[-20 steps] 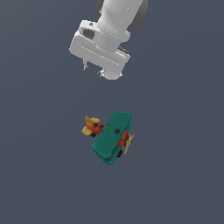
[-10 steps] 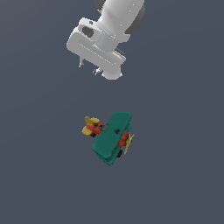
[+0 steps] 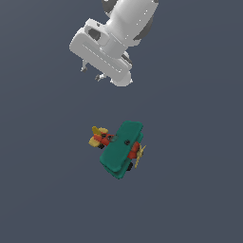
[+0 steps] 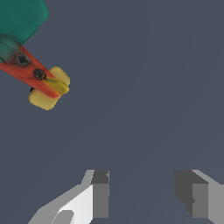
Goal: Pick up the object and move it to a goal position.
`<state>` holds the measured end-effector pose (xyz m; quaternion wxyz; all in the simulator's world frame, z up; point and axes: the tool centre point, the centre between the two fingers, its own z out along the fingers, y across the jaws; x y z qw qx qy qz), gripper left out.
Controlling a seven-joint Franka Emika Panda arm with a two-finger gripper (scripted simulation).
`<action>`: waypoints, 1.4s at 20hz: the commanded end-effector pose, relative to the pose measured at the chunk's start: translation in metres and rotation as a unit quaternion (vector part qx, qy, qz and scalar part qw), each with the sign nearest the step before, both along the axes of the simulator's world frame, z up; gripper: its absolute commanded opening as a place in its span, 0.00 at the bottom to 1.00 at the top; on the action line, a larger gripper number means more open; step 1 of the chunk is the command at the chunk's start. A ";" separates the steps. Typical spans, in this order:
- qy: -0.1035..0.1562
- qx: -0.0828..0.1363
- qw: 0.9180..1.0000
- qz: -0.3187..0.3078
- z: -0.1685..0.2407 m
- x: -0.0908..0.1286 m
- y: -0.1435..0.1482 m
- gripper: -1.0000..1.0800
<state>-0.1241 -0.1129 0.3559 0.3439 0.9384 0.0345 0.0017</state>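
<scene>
- Since the earlier frame the end effector [image 3: 92,73] has drifted slightly toward the exterior view's upper left, while the toy biplane [image 3: 119,148] has stayed put.
- The biplane lies on the plain dark bench [image 3: 199,156], well apart from the end effector.
- Its fingers [image 4: 100,194] stand spread apart with nothing between them.
- The wrist view catches the biplane's yellow tail [image 4: 49,89] and red body.
- Only bare bench lies between the two.

Simulated scene, bare featureless grey ground [image 3: 199,190]
</scene>
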 end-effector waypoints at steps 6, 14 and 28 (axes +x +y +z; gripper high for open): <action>-0.006 -0.033 0.999 0.006 0.000 -0.001 -0.010 0.62; -0.010 -0.053 0.998 0.011 -0.001 -0.001 -0.016 0.62; -0.014 -0.072 0.997 0.013 -0.001 0.000 -0.019 0.62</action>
